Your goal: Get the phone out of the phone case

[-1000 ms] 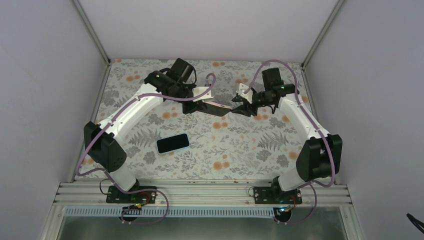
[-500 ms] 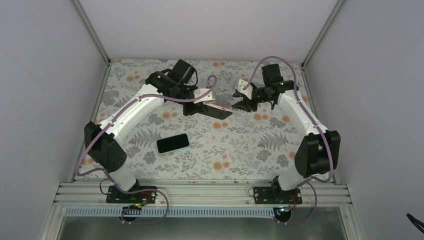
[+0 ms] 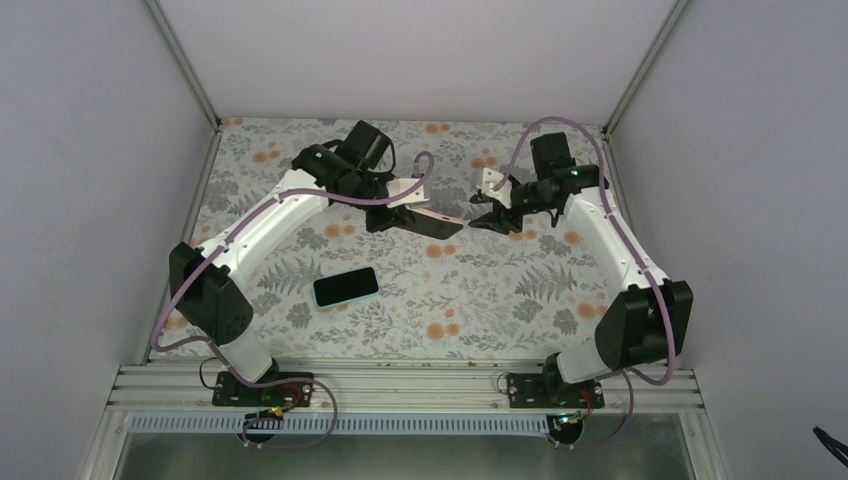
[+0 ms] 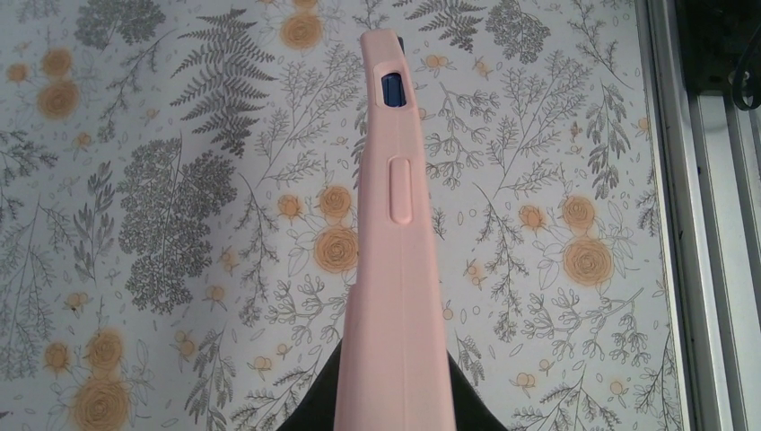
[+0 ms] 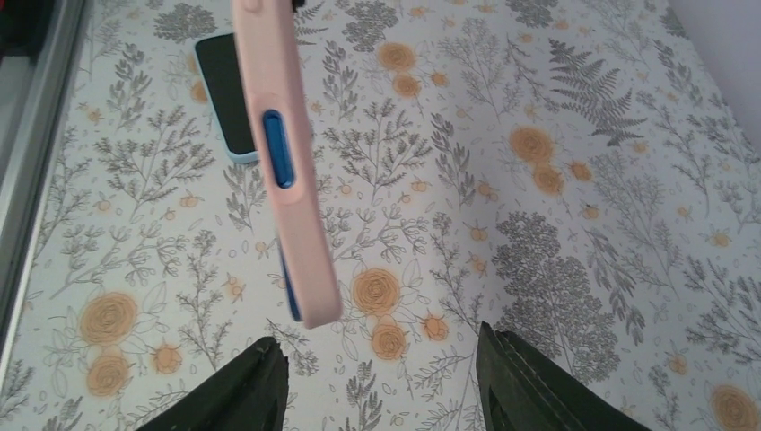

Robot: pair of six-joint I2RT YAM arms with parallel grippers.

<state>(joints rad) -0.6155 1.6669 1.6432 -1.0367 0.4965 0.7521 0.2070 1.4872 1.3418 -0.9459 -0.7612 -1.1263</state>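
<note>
A pink phone case is held on edge above the flowered table, with my left gripper shut on its near end. The blue phone shows through a cutout in the case's side. In the top view the cased phone points right from my left gripper. My right gripper hangs open just off its free end, not touching. In the right wrist view the case ends above and left of my open right gripper, and a blue phone edge shows at its tip.
A second phone with a dark screen and light blue rim lies flat on the table nearer the arm bases, also seen as the light blue phone. An aluminium rail runs along the table edge. White walls close in the sides.
My right gripper has drawn back from the case's free end, which it touched a second ago, and its jaws stand slightly wider. The left gripper and case have barely moved.
</note>
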